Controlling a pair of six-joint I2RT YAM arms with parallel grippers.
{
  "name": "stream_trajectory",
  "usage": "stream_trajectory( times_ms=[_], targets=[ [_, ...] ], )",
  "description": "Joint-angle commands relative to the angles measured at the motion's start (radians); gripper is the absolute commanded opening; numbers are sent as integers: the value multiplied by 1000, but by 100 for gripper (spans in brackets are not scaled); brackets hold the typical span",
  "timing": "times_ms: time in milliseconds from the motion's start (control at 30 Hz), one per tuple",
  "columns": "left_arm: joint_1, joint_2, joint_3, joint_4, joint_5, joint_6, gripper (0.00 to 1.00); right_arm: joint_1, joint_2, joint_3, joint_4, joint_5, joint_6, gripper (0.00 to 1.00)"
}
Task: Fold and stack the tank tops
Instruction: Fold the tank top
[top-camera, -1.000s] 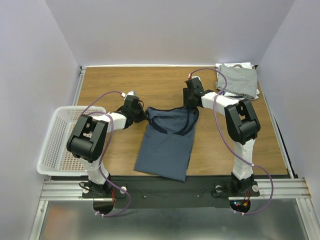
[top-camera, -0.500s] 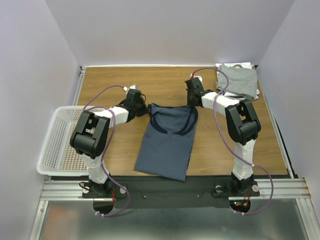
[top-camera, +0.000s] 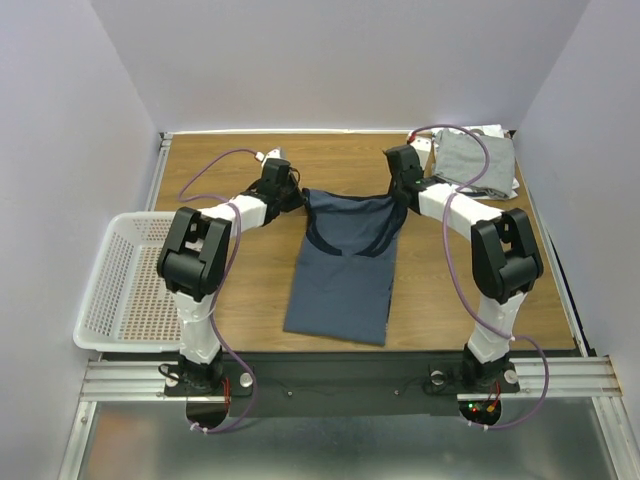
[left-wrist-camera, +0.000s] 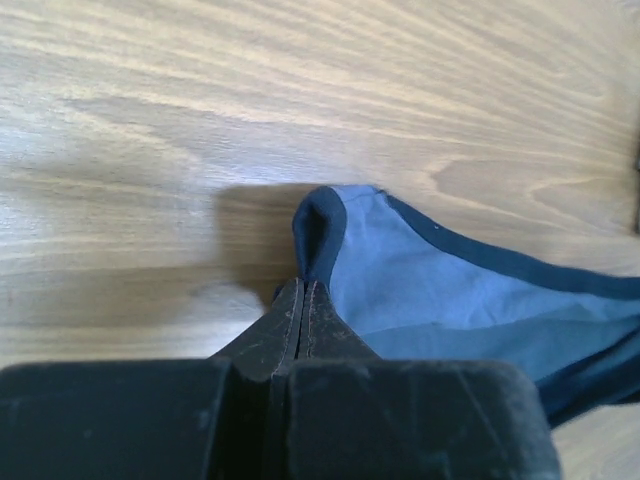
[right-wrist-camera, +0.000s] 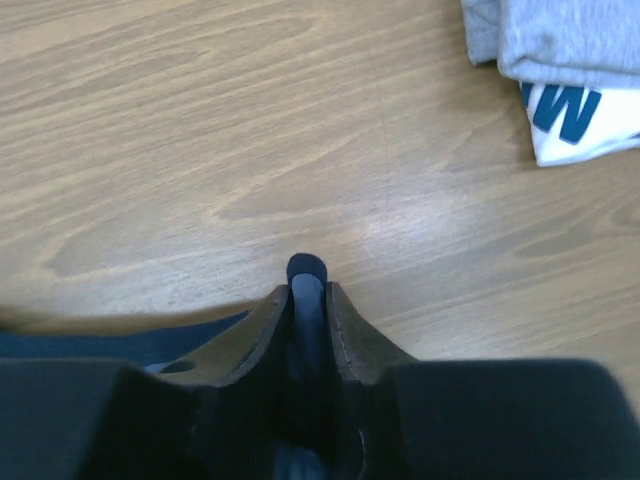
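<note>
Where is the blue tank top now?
Top view: the blue top lies centre on the table, its far corners pinched by the left tool and right tool; the grey pile sits in the far right corner.

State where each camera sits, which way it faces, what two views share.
Top external: above, behind the robot, looking down on left arm, right arm, blue tank top, basket.
Left wrist: on the left arm, looking past left claw, shut on the tank top.
Right wrist: on the right arm, past right claw, shut on the tank top.
Shared by top and right wrist: grey pile.
</note>
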Motion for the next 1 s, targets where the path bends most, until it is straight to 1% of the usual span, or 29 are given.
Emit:
stream_trajectory(
  times_ms=[0,33,100,133,167,267,333,400,433,500,533,567,633,800,967],
  targets=[
    [-6,30,68,-15,-4,30,6,-7,21,-12,47,22,35,33],
    [-6,32,72,-20,-4,30,10,-7,22,-10,49,21,32,45],
    [-6,35,83,-21,-10,33,24,-7,26,-4,47,10,26,55],
    [-4,36,89,-21,-14,34,27,-7,21,-1,47,4,23,60],
    [-4,38,95,-26,-18,36,32,-7,19,8,46,-10,18,65],
    [7,33,114,-29,-21,34,37,-7,0,19,44,-47,15,68],
    [10,29,124,-28,-19,33,38,-5,-10,25,41,-80,21,68],
    [16,35,135,-29,-16,31,38,1,-14,31,41,-159,20,66],
    [19,39,150,-31,-13,31,39,13,-10,45,41,-183,18,62],
    [23,67,184,-41,-2,33,39,28,18,63,42,-255,15,57],
    [25,78,198,-50,11,34,39,45,30,83,42,-275,15,52],
    [27,101,212,-60,16,34,38,54,44,91,41,-315,15,49],
    [27,124,253,-86,13,37,38,82,84,115,42,-343,21,47],
    [33,187,324,-139,13,51,38,110,151,155,42,-400,40,46],
    [34,188,324,-178,-25,37,38,111,220,186,42,-429,49,45]
  ],
)
